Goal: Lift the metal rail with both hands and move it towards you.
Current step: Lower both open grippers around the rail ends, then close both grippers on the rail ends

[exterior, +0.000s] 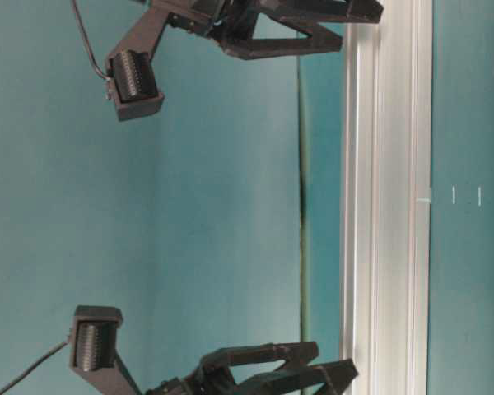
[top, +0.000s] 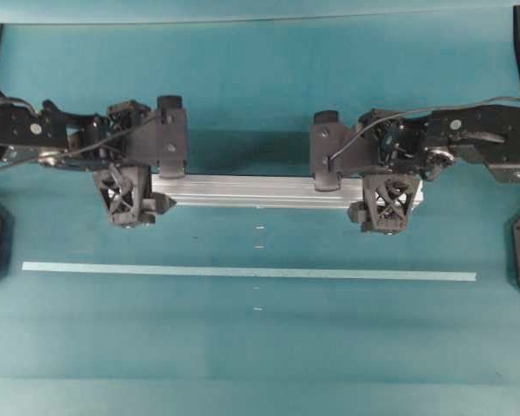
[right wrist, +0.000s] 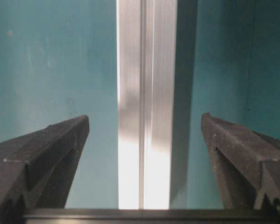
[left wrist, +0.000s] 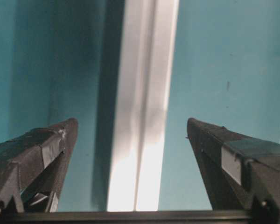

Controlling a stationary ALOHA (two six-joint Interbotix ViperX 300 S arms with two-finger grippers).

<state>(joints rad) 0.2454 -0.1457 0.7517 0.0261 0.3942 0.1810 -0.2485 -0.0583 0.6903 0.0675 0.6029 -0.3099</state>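
I see the metal rail [top: 260,191] lying flat on the teal table [top: 260,355], running lengthwise from side to side across the middle of the overhead view, its grooves catching the light. Everything else I place against that rail.

My left gripper [left wrist: 130,133] sits over the rail's left end. In its wrist view the two fingers [left wrist: 37,149] stand wide apart, one on each side of the rail, with clear table showing between each finger and the metal. It holds nothing.

My right gripper [right wrist: 144,128] sits over the rail's right end in the same way. Its fingers [right wrist: 46,144] are spread as wide, straddling the rail without touching it, and it has hold of nothing either.

In the table-level view the rail rests on the surface with both grippers' fingers reaching to it at its two ends; I cannot tell from there whether any tip meets the table.

On the near side of the rail, parallel to it and well apart, lies a thin pale tape strip [top: 249,272]. A few small white marks [top: 259,229] sit between the rail and the strip, and more just beyond the strip.
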